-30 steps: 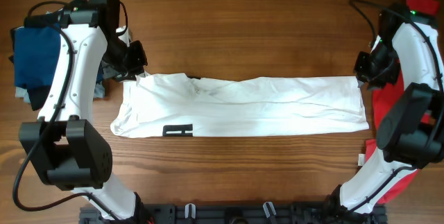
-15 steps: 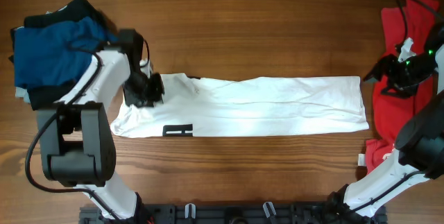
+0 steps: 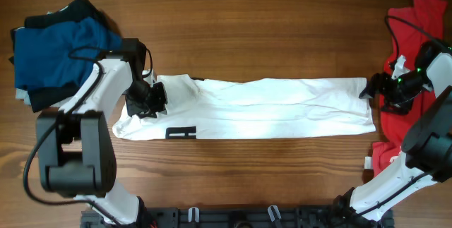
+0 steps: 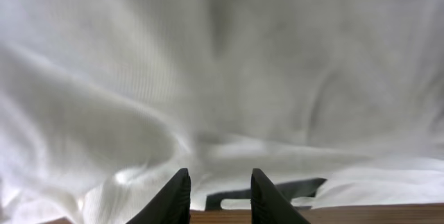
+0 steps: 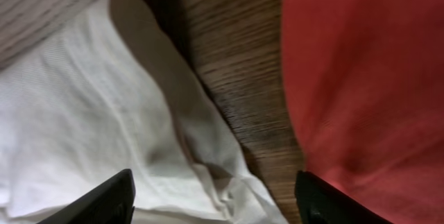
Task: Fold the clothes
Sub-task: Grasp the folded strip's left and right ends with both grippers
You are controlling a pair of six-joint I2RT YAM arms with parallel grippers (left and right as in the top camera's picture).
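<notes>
Since half a second earlier, the right gripper (image 3: pixel 372 87) had been brought off the red garment (image 3: pixel 424 23) and in to the right end of the white T-shirt (image 3: pixel 268 108), and its jaws had been spread wider. The left gripper (image 3: pixel 147 99) had been shifted only slightly on the shirt's left end.

The white T-shirt was laid out as a long, flat band across the middle of the wooden table (image 3: pixel 247 30), with its black bar print (image 3: pixel 181 133) at the lower left edge. In the left wrist view, the left gripper's fingers (image 4: pixel 179 197) were held a narrow gap apart just above rumpled white cloth, and nothing was seen pinched between them. In the right wrist view, the right gripper's jaws were set wide apart over the shirt's corner, a strip of bare wood and the edge of the red cloth. Nothing was held there either.

The red garment was heaped along the table's right edge, near the shirt's end but apart from it. A pile of blue and dark garments (image 3: pixel 49 51) was stacked at the upper left of the overhead view.
</notes>
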